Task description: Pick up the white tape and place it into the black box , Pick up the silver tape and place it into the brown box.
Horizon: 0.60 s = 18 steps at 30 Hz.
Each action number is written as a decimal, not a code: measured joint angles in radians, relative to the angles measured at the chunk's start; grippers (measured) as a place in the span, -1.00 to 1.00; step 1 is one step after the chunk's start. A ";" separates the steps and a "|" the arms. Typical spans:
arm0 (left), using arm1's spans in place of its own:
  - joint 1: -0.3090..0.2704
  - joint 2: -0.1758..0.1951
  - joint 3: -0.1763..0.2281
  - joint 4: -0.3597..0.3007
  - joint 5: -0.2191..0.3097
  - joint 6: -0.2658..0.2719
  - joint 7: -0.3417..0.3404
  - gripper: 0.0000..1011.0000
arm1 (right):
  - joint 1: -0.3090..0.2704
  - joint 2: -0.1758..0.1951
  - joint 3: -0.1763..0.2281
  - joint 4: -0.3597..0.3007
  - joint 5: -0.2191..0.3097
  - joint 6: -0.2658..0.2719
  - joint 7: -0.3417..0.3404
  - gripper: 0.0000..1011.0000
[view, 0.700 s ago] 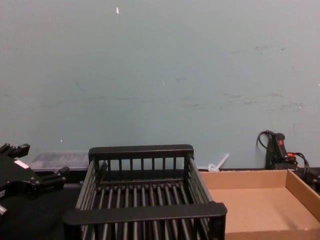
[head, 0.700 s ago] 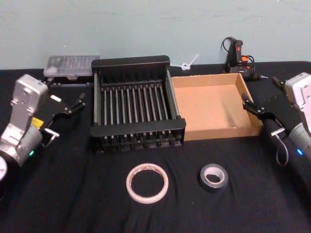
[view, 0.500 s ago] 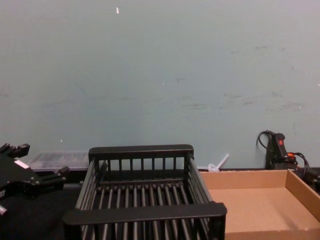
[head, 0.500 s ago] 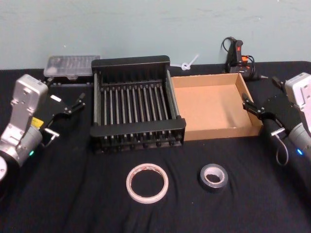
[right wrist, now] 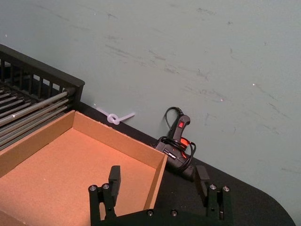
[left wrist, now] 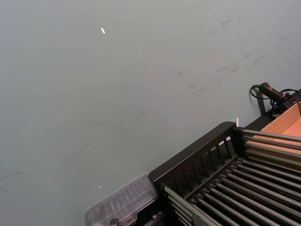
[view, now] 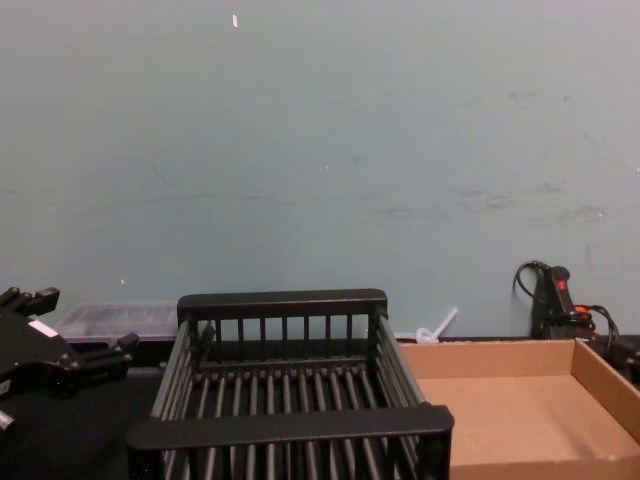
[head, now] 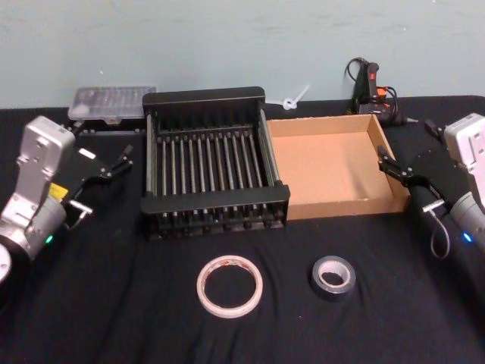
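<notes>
A: Where are the two tapes?

B: Both lie flat on the black table (head: 91, 318), in front of the boxes. The white tape (head: 229, 286) is in front of the black box (head: 214, 208); the silver tape (head: 333, 276) is to its right, in front of the brown box (head: 345, 207), the two rolls apart from each other.

A: And the boxes?

B: Side by side, touching, black box on the left and brown box on the right. Neither has anything in it. The barred bottom of the black box is bare, and so is the cardboard floor.

A: The left gripper?

B: The left gripper (head: 110, 165) hangs to the left of the black box, near its far left corner, well away from the tapes. Its fingers are spread with nothing between them.

A: The right one?

B: The right gripper (right wrist: 157, 181) is at the right wall of the brown box, near its far corner. In the right wrist view its fingers stand wide apart, holding nothing.

A: Anything else on the table?

B: A clear plastic case (head: 112, 102) behind the left gripper, a black and red tool (head: 371, 89) with a cord behind the brown box, and a small white knotted piece (right wrist: 114, 117) by the wall.
</notes>
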 joint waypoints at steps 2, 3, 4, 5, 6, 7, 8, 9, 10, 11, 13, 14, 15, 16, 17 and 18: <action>0.000 0.000 0.000 0.000 0.000 0.000 0.000 0.98 | 0.000 0.000 0.000 0.000 0.000 0.000 0.000 0.98; 0.000 0.000 0.000 0.000 0.000 0.000 0.000 0.98 | 0.000 0.000 0.000 0.000 0.000 0.000 0.000 0.98; 0.000 0.000 0.000 0.000 0.000 0.000 0.000 0.98 | 0.000 0.000 0.000 0.000 0.000 0.000 0.000 0.98; 0.000 0.000 0.000 0.000 0.000 0.000 0.000 0.98 | 0.000 0.000 0.000 0.000 0.000 0.000 0.000 0.98; 0.000 0.000 0.000 0.000 0.000 0.000 0.000 0.98 | 0.000 0.000 0.000 0.000 0.000 0.000 0.000 0.98; 0.000 0.000 0.000 0.000 0.000 0.000 0.000 0.98 | 0.000 0.000 0.000 0.000 0.000 0.000 0.000 0.98; 0.000 0.000 0.000 0.000 0.000 0.000 0.000 0.98 | 0.000 0.000 0.000 0.000 0.000 0.000 0.000 0.98; 0.000 0.000 0.000 0.000 0.000 0.000 0.000 0.98 | 0.000 0.000 0.000 0.000 0.000 0.000 0.000 0.98; 0.000 0.000 0.000 0.000 0.000 0.000 0.000 0.98 | 0.000 0.000 0.000 0.000 0.000 0.000 0.000 0.98; 0.000 0.000 0.000 0.000 0.000 0.000 0.000 0.98 | 0.000 0.000 0.000 0.000 0.000 0.000 0.000 0.98; 0.000 0.000 0.000 0.000 0.000 0.000 0.000 0.98 | 0.000 0.000 0.000 0.000 0.000 0.000 0.000 0.98; 0.000 0.000 0.000 0.000 0.000 0.000 0.000 0.98 | 0.000 0.000 0.000 0.000 0.000 0.000 0.000 0.98; 0.000 0.000 0.000 0.000 0.000 0.000 0.000 0.98 | 0.000 0.000 0.000 0.000 0.000 0.000 0.000 0.98; 0.000 0.000 0.000 0.000 0.000 0.000 0.000 0.98 | 0.000 0.000 0.000 0.000 0.000 0.000 0.000 0.98; 0.000 0.000 0.000 0.000 0.000 0.000 0.000 0.98 | 0.000 0.000 0.000 0.000 0.000 0.000 0.000 0.98; 0.000 0.000 0.000 0.000 0.000 0.000 0.000 0.98 | 0.000 0.000 0.000 0.000 0.000 0.000 0.000 0.98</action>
